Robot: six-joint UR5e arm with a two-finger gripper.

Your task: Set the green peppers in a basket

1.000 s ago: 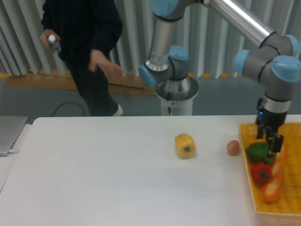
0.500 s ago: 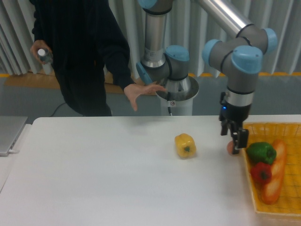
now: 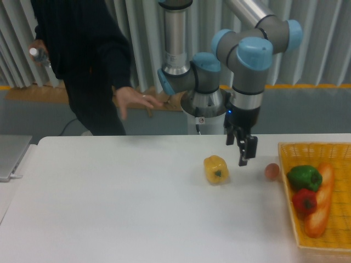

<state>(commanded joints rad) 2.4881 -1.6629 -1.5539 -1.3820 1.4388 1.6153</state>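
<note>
One end effector (image 3: 242,149) hangs open and empty above the table (image 3: 109,208), between yellow pepper (image 3: 216,169) and basket (image 3: 289,181).

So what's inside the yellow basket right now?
The basket holds the green pepper, a red pepper and a long bread loaf. Its right side is cut off by the frame, so anything there is unseen.

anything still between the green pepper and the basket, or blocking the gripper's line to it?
Nothing blocks it: the glossy dark-green bell pepper already lies inside the yellow-orange woven wicker basket, beside a small red pepper and a long bread roll. The gripper hangs empty above the table left of the basket; a brownish egg lies between them.
</note>
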